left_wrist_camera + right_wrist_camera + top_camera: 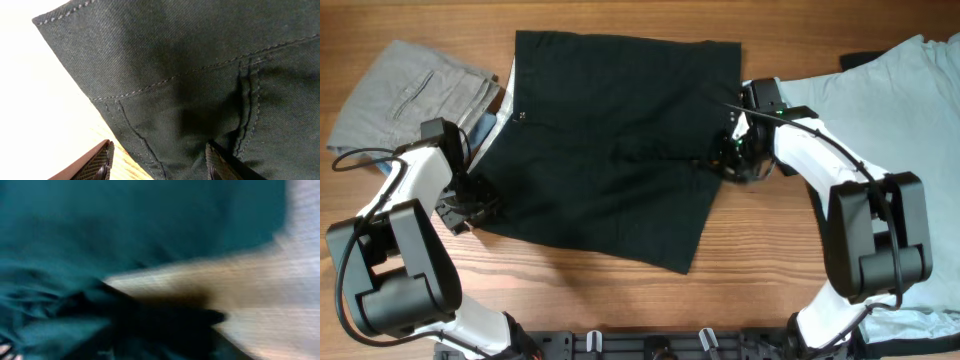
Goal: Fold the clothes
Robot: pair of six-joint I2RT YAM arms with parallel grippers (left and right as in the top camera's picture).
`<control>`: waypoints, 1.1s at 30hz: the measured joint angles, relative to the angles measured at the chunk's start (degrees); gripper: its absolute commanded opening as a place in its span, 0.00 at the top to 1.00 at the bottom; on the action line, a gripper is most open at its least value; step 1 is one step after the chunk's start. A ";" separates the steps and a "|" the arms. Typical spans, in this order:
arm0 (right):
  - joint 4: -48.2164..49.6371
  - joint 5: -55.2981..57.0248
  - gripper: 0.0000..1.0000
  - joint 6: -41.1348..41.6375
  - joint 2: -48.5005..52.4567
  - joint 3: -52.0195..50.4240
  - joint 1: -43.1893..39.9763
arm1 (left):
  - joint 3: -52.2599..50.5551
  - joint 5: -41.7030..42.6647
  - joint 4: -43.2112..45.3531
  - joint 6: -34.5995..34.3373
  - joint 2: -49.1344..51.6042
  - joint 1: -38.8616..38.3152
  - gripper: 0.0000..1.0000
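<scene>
The black cloth [620,140] lies spread flat in the middle of the table, with a white strip [510,82] at its upper left edge. My left gripper [470,208] is open at the cloth's lower left edge. In the left wrist view [159,150] one finger is over wood and the other over the stitched black fabric [200,75]. My right gripper [725,160] is at the cloth's right edge, where wrinkles run toward it. The right wrist view is blurred and shows bunched dark cloth [60,280] at the jaws [165,330]. The grey trousers [410,90] lie at the far left and the light blue T-shirt [880,90] at the far right.
A bit of light blue fabric [482,128] shows between the trousers and the black cloth. Bare wooden table [570,290] runs along the front. The arm bases stand at the front edge.
</scene>
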 measured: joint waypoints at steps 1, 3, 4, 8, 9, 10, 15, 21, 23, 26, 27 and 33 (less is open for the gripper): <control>1.18 -0.72 0.96 -0.61 0.00 0.04 0.00 | 0.00 0.00 -0.02 0.09 0.02 0.00 0.40; 1.09 -0.94 0.96 -4.22 0.00 0.76 0.00 | 0.02 0.00 0.00 0.17 0.02 0.00 0.40; 0.96 -0.92 0.95 -5.92 -0.07 1.22 0.00 | 0.02 0.00 0.00 0.17 0.02 0.00 0.40; -2.10 2.67 0.21 -14.43 -4.22 3.48 0.28 | 0.02 0.20 0.00 0.20 0.02 0.00 0.40; -4.04 5.25 0.10 -15.10 -6.03 3.69 0.44 | 0.02 0.42 0.00 0.20 0.04 0.00 0.39; -8.24 9.44 0.07 -13.25 -7.43 4.35 0.44 | 0.02 0.52 0.00 0.20 0.04 0.00 0.39; -20.76 19.15 0.05 -4.79 -8.15 4.72 -2.16 | 0.11 0.59 -0.09 0.20 0.15 0.00 0.38; -21.70 7.15 0.11 -6.23 -8.15 2.71 -1.49 | 0.17 0.57 -0.24 0.20 0.20 0.00 0.37; -21.55 3.80 0.19 -6.95 -8.15 0.35 1.73 | 0.17 0.57 -0.26 0.20 0.20 0.00 0.37; -19.52 1.53 0.50 -5.64 -8.15 -3.32 6.49 | 0.35 0.59 -0.66 0.20 0.28 0.00 0.38; -17.27 1.01 0.53 -5.05 -8.15 -5.11 8.24 | 0.48 0.61 -0.92 0.20 0.37 0.00 0.38; -1.60 -4.35 0.80 -0.76 -7.98 -16.24 15.96 | 2.54 2.29 -5.18 0.39 1.11 0.00 0.37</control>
